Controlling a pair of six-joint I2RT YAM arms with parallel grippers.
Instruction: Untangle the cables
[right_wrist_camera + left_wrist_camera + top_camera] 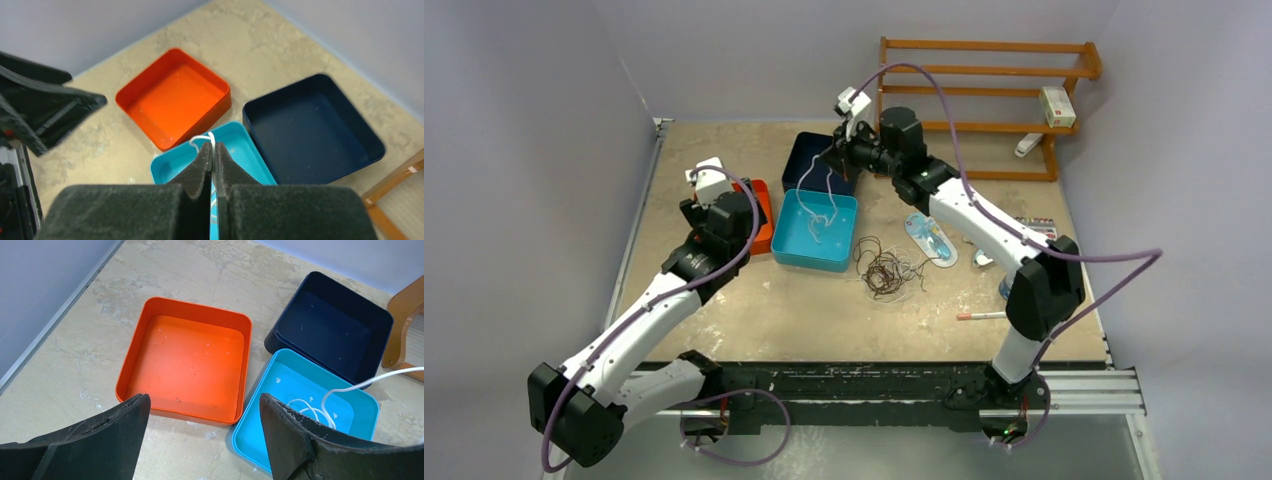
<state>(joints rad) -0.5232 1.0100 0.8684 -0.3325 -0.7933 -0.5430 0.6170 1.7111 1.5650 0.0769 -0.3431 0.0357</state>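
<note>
My right jaws are clamped on the white cable [372, 378], held high so its slack hangs into the blue tray [809, 262], apart from the dark tangle [886, 272] on the desk [824, 320] just beside it. My left jaws stand apart above the orange tray [197, 307], free to help.

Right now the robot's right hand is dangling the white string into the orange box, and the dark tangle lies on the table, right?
Not quite. The right gripper dangles the white cable into the light blue tray, not the orange tray; the top view shows it. The dark tangle does lie on the table.
</note>
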